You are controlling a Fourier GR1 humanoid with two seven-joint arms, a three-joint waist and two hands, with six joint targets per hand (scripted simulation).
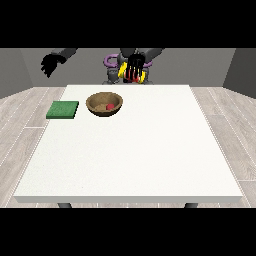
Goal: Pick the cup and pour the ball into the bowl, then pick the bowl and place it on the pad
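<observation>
A brown wooden bowl [104, 103] stands on the white table [135, 150] at the far left, with a small red ball [110, 106] lying inside it. A flat green pad [63, 109] lies just left of the bowl, near the table's left edge. The hand at the view's right [134, 65] hangs above the far table edge in front of the robot's torso. Its fingers are curled round a yellow cup [122, 73], and some red shows between them. The hand at the view's left [50, 63] is raised off the table, beyond the far left corner, with relaxed fingers holding nothing.
The robot's torso, with a purple ring, stands behind the table's far edge. Bowl and pad are a short gap apart. Grey plank floor surrounds the table.
</observation>
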